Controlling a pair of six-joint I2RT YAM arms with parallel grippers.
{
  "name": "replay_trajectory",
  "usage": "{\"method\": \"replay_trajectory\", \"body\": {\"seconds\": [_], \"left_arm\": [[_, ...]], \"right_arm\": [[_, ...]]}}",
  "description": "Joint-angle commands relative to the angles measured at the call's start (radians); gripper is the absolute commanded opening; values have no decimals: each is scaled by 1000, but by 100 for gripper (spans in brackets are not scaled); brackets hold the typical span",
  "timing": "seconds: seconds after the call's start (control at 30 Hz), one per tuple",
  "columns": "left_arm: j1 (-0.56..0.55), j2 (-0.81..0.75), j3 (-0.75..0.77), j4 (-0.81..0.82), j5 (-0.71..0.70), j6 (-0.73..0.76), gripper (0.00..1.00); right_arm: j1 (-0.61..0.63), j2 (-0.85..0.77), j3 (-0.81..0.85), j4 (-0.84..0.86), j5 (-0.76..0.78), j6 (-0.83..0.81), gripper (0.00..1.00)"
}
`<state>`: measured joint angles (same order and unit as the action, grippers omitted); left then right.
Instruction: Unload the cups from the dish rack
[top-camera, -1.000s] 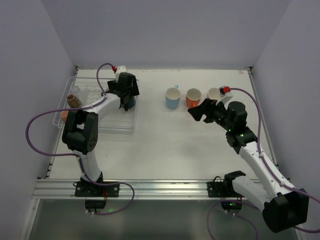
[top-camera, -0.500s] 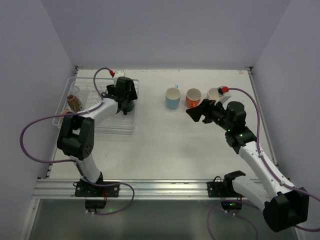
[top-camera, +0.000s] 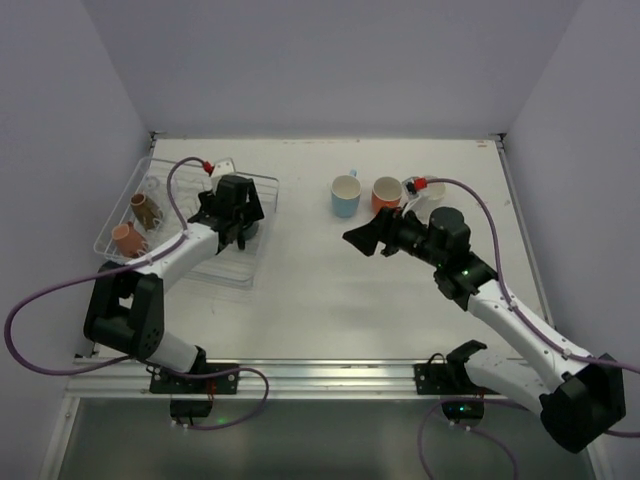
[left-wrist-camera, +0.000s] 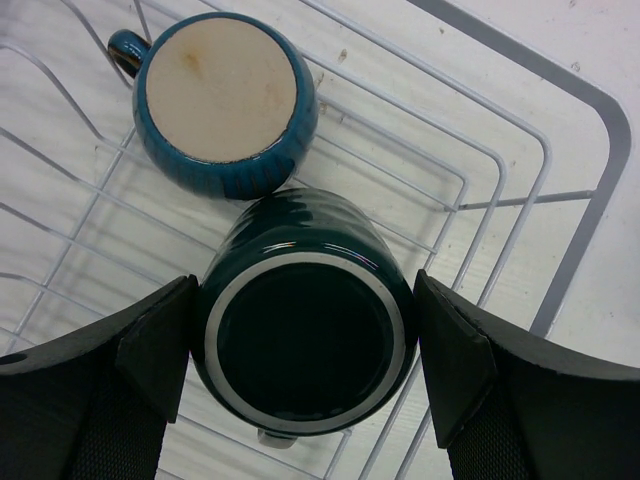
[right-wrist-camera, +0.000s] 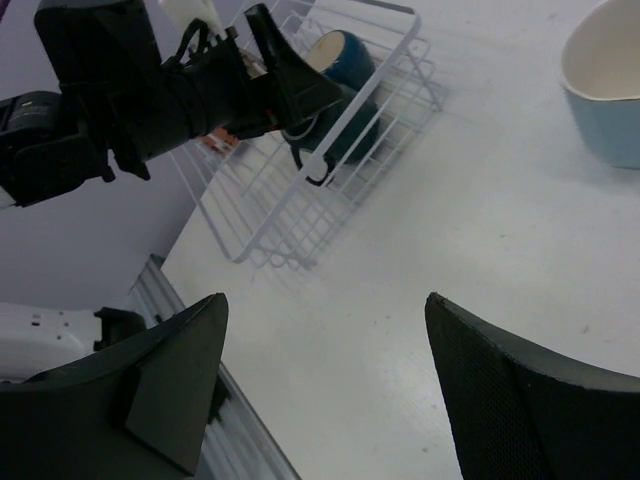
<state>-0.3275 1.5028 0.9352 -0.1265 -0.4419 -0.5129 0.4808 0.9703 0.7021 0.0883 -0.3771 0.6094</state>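
In the left wrist view a dark teal cup faces me bottom-first, and my left gripper is shut on it, one finger pressed to each side. A second teal cup stands upside down just beyond it on the dish rack. From above, the left gripper sits at the rack's right end. A brown cup and a pink cup lie at its left end. Light blue, orange and white cups stand on the table. My right gripper is open and empty.
The right wrist view shows bare table under the right gripper, the rack with the left arm ahead, and the light blue cup at the right. Walls close in the table on both sides and behind.
The left gripper has closed on the dark teal cup and drawn toward the near side; the rack has shifted with it. The right gripper has swung left, away from the row of cups.
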Motion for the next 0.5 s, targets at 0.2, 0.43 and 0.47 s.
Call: {"method": "replay_trajectory", "body": {"seconds": [0.2, 0.43, 0.47], "left_arm": [[28, -136, -21, 18, -31, 1, 0], [35, -174, 17, 7, 87, -16, 0], [35, -187, 33, 2, 98, -22, 0]], "right_arm": [[171, 166, 144, 182, 23, 104, 82], [202, 240, 229, 172, 30, 93, 82], [206, 246, 234, 174, 32, 98, 82]]}}
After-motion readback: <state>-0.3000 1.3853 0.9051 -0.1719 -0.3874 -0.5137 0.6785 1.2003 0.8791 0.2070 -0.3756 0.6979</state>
